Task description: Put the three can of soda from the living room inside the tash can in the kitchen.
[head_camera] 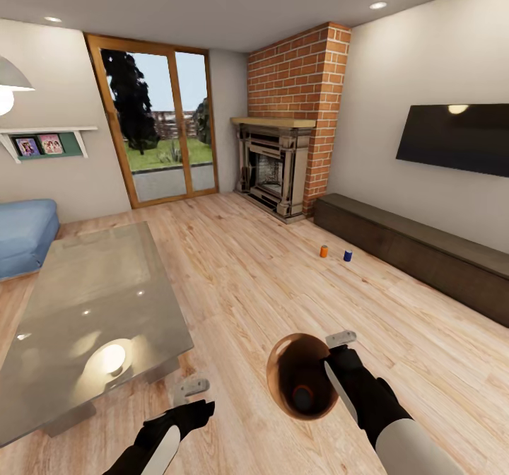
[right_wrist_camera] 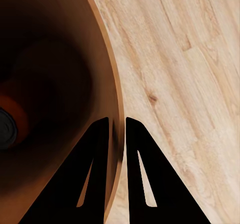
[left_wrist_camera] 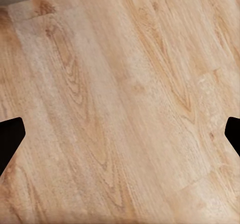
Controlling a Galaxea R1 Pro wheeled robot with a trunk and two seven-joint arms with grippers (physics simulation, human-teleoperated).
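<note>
I am in the living room. An orange soda can and a blue soda can stand upright on the wood floor, close together, in front of the long dark cabinet. My right gripper is shut on the rim of the trash can, which is held low in front of me. Its tan-brown inside faces the head camera. A third can, orange with a grey top, lies at the bin's bottom. My left gripper hangs open over bare floor.
A glass table stands close on my left, a blue sofa behind it. The low dark cabinet runs along the right wall under the TV. The brick fireplace is in the far corner.
</note>
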